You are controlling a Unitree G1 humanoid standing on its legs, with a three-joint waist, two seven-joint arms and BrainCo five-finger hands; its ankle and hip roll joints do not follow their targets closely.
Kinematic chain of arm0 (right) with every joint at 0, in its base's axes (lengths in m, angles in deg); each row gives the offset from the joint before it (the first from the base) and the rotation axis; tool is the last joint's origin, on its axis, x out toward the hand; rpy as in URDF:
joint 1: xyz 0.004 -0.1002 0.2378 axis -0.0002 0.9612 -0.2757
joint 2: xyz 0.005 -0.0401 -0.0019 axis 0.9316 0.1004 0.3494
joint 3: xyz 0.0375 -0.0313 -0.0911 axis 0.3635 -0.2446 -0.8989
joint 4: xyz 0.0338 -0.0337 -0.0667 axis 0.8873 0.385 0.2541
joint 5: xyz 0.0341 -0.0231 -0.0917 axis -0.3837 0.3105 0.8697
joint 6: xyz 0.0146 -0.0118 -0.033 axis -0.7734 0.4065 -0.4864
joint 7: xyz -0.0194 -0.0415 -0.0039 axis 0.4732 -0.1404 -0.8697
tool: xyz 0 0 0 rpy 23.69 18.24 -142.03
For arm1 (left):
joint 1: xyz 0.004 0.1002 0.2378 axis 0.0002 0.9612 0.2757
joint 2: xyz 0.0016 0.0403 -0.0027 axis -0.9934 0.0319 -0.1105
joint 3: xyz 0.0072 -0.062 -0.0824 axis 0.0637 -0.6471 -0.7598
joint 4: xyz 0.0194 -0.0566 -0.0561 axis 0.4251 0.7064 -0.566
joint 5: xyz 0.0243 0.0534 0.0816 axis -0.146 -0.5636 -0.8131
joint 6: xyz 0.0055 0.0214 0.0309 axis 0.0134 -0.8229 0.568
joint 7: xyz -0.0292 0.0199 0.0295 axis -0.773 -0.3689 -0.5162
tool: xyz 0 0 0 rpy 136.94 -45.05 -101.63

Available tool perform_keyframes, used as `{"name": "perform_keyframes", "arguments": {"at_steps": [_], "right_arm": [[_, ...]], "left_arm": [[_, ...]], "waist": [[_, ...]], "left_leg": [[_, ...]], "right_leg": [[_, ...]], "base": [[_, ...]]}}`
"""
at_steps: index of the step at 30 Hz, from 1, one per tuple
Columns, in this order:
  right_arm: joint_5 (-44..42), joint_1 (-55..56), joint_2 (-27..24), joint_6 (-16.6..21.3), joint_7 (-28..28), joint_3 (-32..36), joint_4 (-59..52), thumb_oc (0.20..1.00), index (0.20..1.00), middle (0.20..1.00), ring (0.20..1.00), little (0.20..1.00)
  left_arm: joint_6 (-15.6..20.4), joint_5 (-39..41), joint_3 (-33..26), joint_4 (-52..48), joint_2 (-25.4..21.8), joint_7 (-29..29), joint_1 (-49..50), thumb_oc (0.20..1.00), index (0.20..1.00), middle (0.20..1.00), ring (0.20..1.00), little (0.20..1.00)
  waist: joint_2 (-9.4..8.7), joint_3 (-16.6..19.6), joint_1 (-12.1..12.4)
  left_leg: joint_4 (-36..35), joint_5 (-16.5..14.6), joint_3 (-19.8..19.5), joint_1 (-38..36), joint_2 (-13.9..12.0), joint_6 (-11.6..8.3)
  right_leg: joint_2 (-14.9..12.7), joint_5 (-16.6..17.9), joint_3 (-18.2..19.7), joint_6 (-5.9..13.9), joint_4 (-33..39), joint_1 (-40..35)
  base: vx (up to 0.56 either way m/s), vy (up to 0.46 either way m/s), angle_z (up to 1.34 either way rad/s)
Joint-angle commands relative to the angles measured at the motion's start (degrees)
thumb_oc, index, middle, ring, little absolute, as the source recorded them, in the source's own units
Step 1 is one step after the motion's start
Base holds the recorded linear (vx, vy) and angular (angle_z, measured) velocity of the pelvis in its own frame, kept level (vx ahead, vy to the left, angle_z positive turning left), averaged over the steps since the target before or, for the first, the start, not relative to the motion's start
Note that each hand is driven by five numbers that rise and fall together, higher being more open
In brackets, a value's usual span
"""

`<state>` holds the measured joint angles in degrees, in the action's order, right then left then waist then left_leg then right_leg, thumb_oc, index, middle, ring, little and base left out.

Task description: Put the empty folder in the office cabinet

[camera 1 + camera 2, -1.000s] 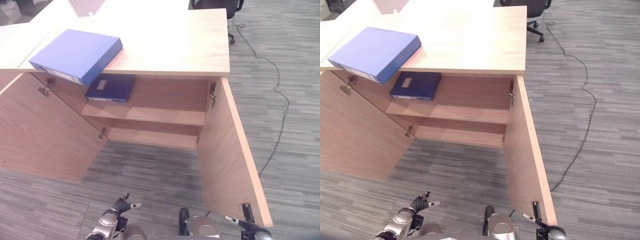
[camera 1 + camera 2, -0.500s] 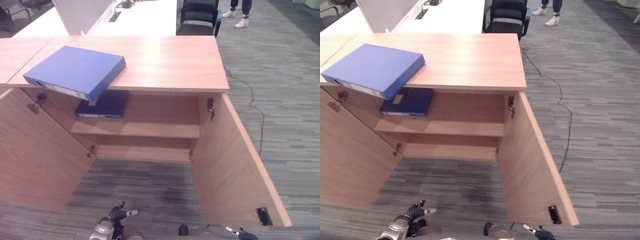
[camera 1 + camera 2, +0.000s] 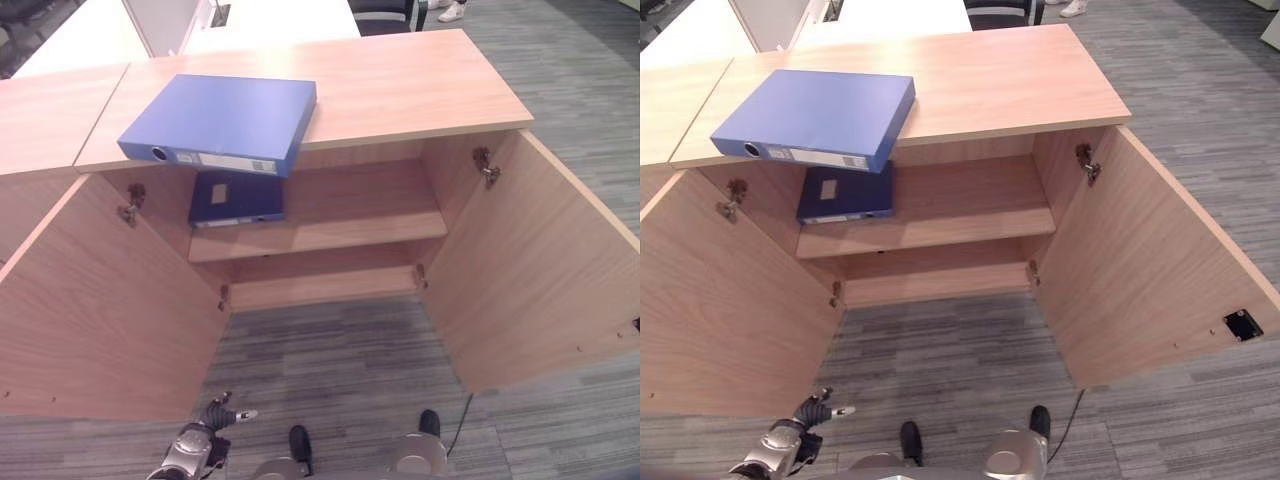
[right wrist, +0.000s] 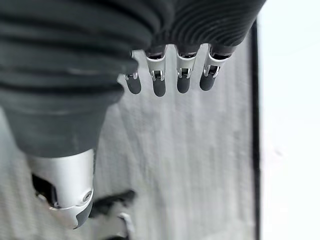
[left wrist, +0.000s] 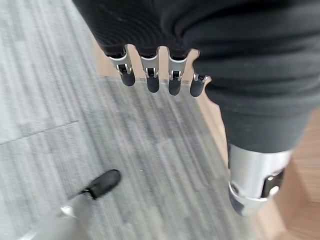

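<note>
A blue folder (image 3: 222, 121) lies flat on top of the wooden office cabinet (image 3: 400, 90), its spine overhanging the front edge. Both cabinet doors stand wide open. A second, darker blue folder (image 3: 236, 196) lies on the upper shelf at the left. My left hand (image 3: 208, 425) hangs low over the carpet, far below the folder, fingers (image 5: 150, 75) straight and holding nothing. My right hand (image 4: 165, 75) hangs over the floor with relaxed fingers, also holding nothing.
The left cabinet door (image 3: 100, 300) and right cabinet door (image 3: 540, 270) swing out toward me on either side. The shelf (image 3: 340, 215) has free room right of the dark folder, with a lower compartment beneath. A person's white shoe (image 3: 450, 10) shows behind the cabinet.
The camera has swung, so the cabinet now sits centred with both open doors in view. My left hand stays low at the bottom; the folders have not moved.
</note>
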<state>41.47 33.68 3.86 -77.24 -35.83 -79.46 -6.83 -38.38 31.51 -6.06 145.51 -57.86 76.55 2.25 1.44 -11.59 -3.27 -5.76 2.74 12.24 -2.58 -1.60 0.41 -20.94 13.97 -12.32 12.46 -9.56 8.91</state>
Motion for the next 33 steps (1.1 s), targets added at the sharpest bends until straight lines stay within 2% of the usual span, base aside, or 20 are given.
{"name": "perform_keyframes", "arguments": {"at_steps": [1,2,3,4,5,6,7,9,15,16,19,20,24,33], "right_arm": [[-0.7,-3.6,-1.7,0.8,1.0,-1.9,-1.5,1.0,1.0,1.0,1.0,1.0],[-0.7,-3.7,-1.7,0.8,1.0,-1.9,-1.5,1.0,1.0,1.0,1.0,1.0],[-2.2,-4.6,-1.9,1.2,1.8,-2.2,-1.7,1.0,1.0,1.0,1.0,1.0],[-2.6,-4.9,-2.0,1.2,1.9,-2.2,-1.8,1.0,1.0,1.0,1.0,1.0],[-2.7,-4.9,-2.0,1.2,1.9,-2.2,-1.8,1.0,1.0,1.0,1.0,1.0],[-3.7,-5.1,-2.1,1.4,2.2,-1.8,-2.0,1.0,1.0,1.0,1.0,1.0],[-5.2,-5.5,-2.4,1.9,2.4,-1.4,-2.7,1.0,1.0,1.0,1.0,1.0],[-8.3,-6.5,-3.3,2.9,2.8,-0.6,-4.4,1.0,1.0,1.0,1.0,1.0],[-11.6,-9.6,-4.5,4.4,3.4,-1.3,-10.8,1.0,1.0,1.0,1.0,1.0],[-13.2,-10.7,-4.7,5.2,3.0,-2.2,-15.5,1.0,1.0,1.0,1.0,1.0],[-13.8,-11.1,-4.8,5.5,2.6,-3.2,-18.4,1.0,1.0,1.0,1.0,1.0],[-14.0,-12.2,-4.8,5.7,2.2,-5.2,-21.6,1.0,1.0,1.0,1.0,1.0],[-13.4,-14.2,-4.4,5.9,2.1,-7.9,-23.4,1.0,1.0,1.0,1.0,1.0],[-13.7,-15.8,-3.1,5.8,1.8,-10.0,-22.8,1.0,1.0,1.0,1.0,1.0]], "left_arm": [[0.2,-0.4,-2.7,-2.5,-1.7,-0.2,0.4,1.0,1.0,1.0,1.0,1.0],[0.2,-0.4,-2.7,-2.5,-1.7,-0.2,0.4,1.0,1.0,1.0,1.0,1.0],[0.1,-0.6,-1.8,-3.0,-1.2,-0.3,0.7,1.0,1.0,1.0,1.0,1.0],[0.1,-0.6,-1.6,-3.1,-1.1,-0.4,0.7,1.0,1.0,1.0,1.0,1.0],[0.1,-0.6,-1.6,-3.1,-1.1,-0.4,0.7,1.0,1.0,1.0,1.0,1.0],[0.2,-0.8,-1.1,-3.2,-0.8,-0.5,0.9,1.0,1.0,1.0,1.0,1.0],[0.5,-0.8,-0.7,-3.2,-0.3,-0.5,0.9,1.0,1.0,1.0,1.0,1.0],[0.8,0.3,-1.2,-3.3,0.4,-0.4,0.9,1.0,1.0,1.0,1.0,1.0],[0.8,-0.3,-0.2,-3.9,1.2,-0.5,2.5,1.0,1.0,1.0,1.0,1.0],[0.8,-1.2,0.4,-4.6,1.1,-0.8,3.5,1.0,1.0,1.0,1.0,1.0],[0.8,-1.9,0.7,-4.8,0.9,-0.9,3.9,1.0,1.0,1.0,1.0,1.0],[0.8,-2.6,1.1,-5.1,0.6,-1.0,4.1,1.0,1.0,1.0,1.0,1.0],[0.8,-2.9,1.2,-4.9,0.2,-0.8,3.7,1.0,1.0,1.0,1.0,1.0],[0.9,-3.0,1.0,-3.3,0.0,-0.4,3.6,1.0,1.0,1.0,1.0,1.0]], "waist": [[0.59,-1.5,0.1],[0.64,-1.4,0.2],[1.34,-1.7,-0.1],[1.24,-1.8,0.5],[1.23,-1.9,0.5],[0.92,-1.8,0.9],[0.67,-1.5,0.7],[0.41,-0.6,0.7],[0.02,0.9,1.7],[-0.31,1.5,2.4],[-0.63,1.7,2.9],[-1.19,2.0,4.0],[-2.05,2.5,5.7],[-3.71,3.2,8.7]], "left_leg": [[1.2,-4.9,-2.3,-3.5,-2.9,-3.02],[1.2,-4.8,-2.3,-3.3,-3.0,-3.05],[1.2,-4.5,-2.3,-3.4,-2.2,-2.25],[1.4,-4.6,-2.0,-3.4,-1.7,-2.17],[1.4,-4.7,-2.0,-3.5,-1.7,-2.19],[1.6,-4.6,-1.5,-3.3,-1.1,-2.13],[1.5,-4.6,-1.6,-3.3,-0.6,-2.12],[1.5,-4.7,-1.3,-3.7,-0.3,-2.31],[1.1,-4.6,-1.1,-4.2,-0.4,-2.53],[0.8,-4.6,-1.5,-4.7,-0.4,-2.59],[0.8,-4.7,-1.8,-4.9,-0.4,-2.67],[0.8,-4.7,-2.5,-5.0,-0.4,-2.71],[0.8,-4.8,-3.6,-4.9,-0.4,-2.71],[0.8,-4.8,-6.0,-4.3,-0.2,-2.68]], "right_leg": [[8.4,-11.9,5.0,-0.76,-7.9,-2.9],[8.5,-11.7,5.0,-0.82,-7.7,-2.8],[14.6,-15.9,5.4,-2.32,-8.0,-1.8],[14.9,-17.0,3.7,-3.23,-7.3,-2.5],[14.9,-17.0,3.7,-3.25,-7.3,-2.7],[14.2,-17.4,1.0,-4.28,-5.1,-4.4],[14.3,-17.3,1.0,-4.53,-3.4,-4.8],[15.2,-16.7,4.2,-4.73,1.7,-7.2],[14.3,-15.9,3.6,-4.69,5.7,-10.3],[14.1,-15.8,3.0,-4.66,6.8,-11.8],[14.0,-15.8,2.6,-4.51,7.5,-12.6],[13.9,-15.8,1.8,-4.4,8.2,-13.6],[13.6,-15.7,0.7,-4.27,8.9,-14.7],[13.2,-15.0,-1.4,-3.89,10.3,-15.8]], "base": [[-0.09,0.306,-0.54],[-0.04,0.218,-0.09],[-0.02,0.146,-0.04],[-0.01,0.147,0.05],[0.01,0.023,0.12],[0.0,0.0,0.0],[0.03,0.005,0.11],[0.06,-0.011,0.17],[0.02,-0.027,-0.05],[0.04,-0.014,0.0],[0.01,-0.006,0.1],[0.0,-0.01,0.25],[0.01,-0.018,0.24],[0.01,-0.001,0.17]]}}
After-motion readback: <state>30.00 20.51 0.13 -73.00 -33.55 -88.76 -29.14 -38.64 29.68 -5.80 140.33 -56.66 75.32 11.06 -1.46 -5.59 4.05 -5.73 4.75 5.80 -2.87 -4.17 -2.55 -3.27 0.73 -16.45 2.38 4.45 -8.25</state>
